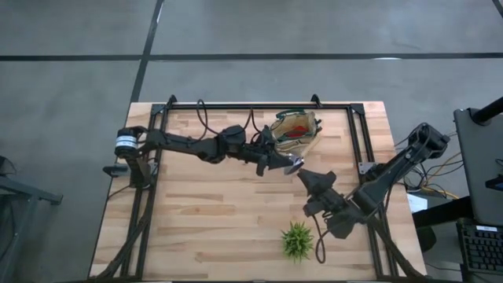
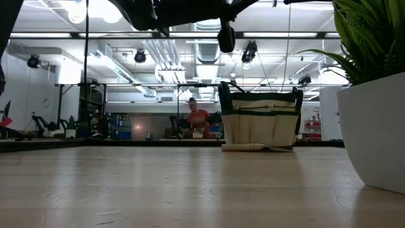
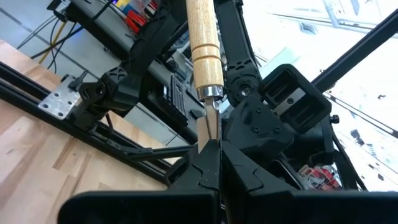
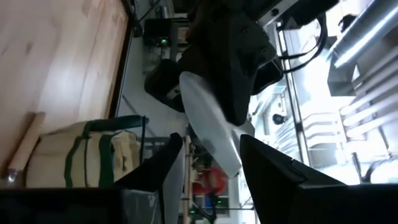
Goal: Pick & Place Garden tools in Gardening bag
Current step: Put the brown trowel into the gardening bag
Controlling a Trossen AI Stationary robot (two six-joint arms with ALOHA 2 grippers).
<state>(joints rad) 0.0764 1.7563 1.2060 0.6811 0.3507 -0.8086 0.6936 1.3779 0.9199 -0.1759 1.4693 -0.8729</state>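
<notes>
One bag [image 1: 297, 130] stood at the table's [image 1: 212, 212] far edge. Just beside it, the left gripper [image 1: 289, 163] pinched one trowel [image 3: 205, 68]; the right gripper [image 1: 308, 178] hung spread nearby. One plant [image 1: 298, 240]. No readable writing.

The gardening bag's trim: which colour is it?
Green, on tan fabric; the gardening bag shows best in the low view.

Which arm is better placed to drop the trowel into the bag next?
Left. The left gripper is shut on the trowel, lifted off the table just beside the gardening bag. The right gripper is open and holds nothing, farther from the bag.
</notes>
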